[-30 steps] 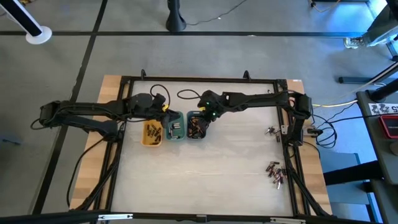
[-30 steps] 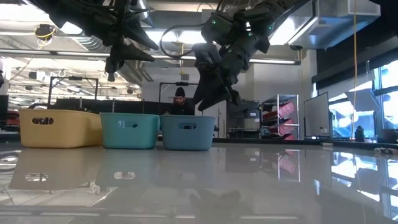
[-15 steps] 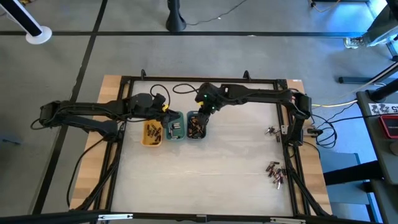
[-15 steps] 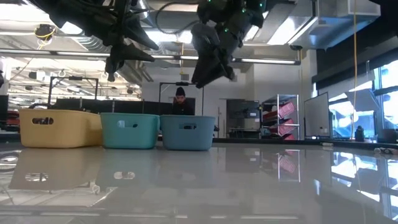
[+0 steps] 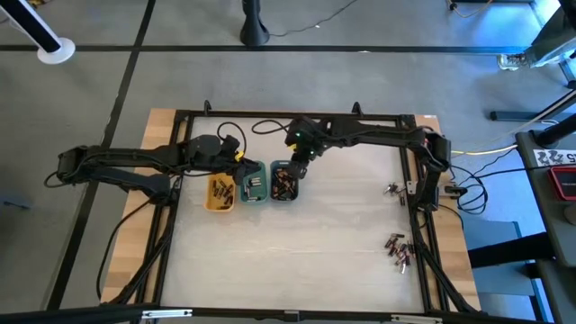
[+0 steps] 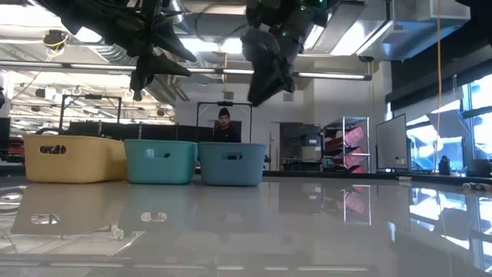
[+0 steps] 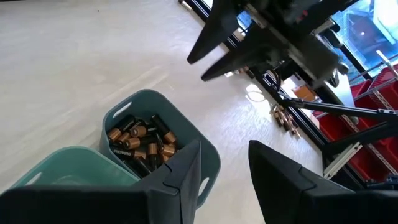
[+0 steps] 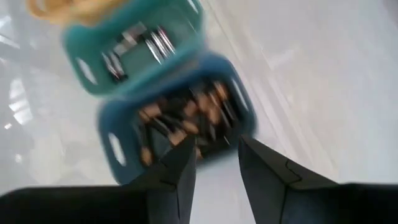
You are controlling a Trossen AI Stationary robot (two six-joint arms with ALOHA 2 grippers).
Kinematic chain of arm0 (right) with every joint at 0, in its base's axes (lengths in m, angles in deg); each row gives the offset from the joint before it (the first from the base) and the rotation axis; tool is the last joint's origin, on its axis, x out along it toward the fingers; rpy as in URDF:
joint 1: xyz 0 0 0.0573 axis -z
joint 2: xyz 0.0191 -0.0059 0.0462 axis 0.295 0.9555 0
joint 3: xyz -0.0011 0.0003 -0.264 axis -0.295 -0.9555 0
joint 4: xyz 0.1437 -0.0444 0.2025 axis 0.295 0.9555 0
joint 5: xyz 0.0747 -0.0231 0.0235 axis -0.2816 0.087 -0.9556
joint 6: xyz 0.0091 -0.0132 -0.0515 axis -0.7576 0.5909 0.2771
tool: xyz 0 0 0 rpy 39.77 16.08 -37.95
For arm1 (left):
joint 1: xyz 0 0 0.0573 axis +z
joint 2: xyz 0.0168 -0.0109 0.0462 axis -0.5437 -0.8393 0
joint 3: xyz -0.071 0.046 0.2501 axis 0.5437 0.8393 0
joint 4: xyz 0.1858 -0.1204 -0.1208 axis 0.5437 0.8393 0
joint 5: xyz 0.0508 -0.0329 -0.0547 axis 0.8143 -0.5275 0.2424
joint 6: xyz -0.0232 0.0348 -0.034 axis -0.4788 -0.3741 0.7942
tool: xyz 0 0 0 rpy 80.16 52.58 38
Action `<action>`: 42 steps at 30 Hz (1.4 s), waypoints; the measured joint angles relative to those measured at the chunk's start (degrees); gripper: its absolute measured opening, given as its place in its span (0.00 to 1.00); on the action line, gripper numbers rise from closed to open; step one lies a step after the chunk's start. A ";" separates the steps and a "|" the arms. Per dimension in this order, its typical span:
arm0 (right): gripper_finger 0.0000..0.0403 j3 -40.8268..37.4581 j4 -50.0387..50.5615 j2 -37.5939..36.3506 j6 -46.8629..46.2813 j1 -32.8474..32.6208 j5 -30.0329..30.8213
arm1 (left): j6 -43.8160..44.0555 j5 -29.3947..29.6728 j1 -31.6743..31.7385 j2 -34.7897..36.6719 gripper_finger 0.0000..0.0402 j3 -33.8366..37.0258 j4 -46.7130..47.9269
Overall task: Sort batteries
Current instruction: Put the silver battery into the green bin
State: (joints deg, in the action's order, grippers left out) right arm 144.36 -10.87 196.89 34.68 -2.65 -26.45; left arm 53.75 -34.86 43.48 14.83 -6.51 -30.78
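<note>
Trays, three, in a row on worktop: yellow tray, green tray, blue tray.
Batteries: copper-toned lot heaped in blue tray; silvery few in green tray; some in yellow. Loose batteries still on worktop by right edge, second small cluster farther up that edge. Well apart from trays.
Right gripper: a sec ago low over blue tray, now lifted and pulled back behind it. Fingers apart, nothing between them. Reads as a drop just made into blue tray; judged next: back to right-edge pile.
Left gripper: waiting above yellow/green trays, unmoved. Fingers apart, empty.
Progress, est.: mostly sorted; the right-edge clusters remain.
Person in room behind, not involved.
</note>
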 joint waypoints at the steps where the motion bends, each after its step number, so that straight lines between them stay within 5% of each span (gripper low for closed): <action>1: 0.30 0.00 1.80 -0.08 0.05 0.58 -0.04 | 0.10 0.00 0.00 0.00 0.31 0.00 -0.02; 7: 0.30 -0.67 13.15 -2.87 2.63 4.64 2.80 | -0.18 -0.17 0.02 0.00 0.31 0.00 -0.05; 19: 0.30 -12.50 12.82 -15.54 3.61 16.10 4.73 | -1.62 -1.64 1.64 -0.02 0.31 0.00 -0.85; 42: 0.30 -29.02 8.02 -15.91 -0.52 32.51 5.47 | -2.98 -4.50 5.14 -0.02 0.31 0.00 -0.98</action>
State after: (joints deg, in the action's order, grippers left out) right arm 115.34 -2.85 180.97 34.16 29.86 -20.98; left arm 50.77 -39.37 48.62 14.81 -6.51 -31.76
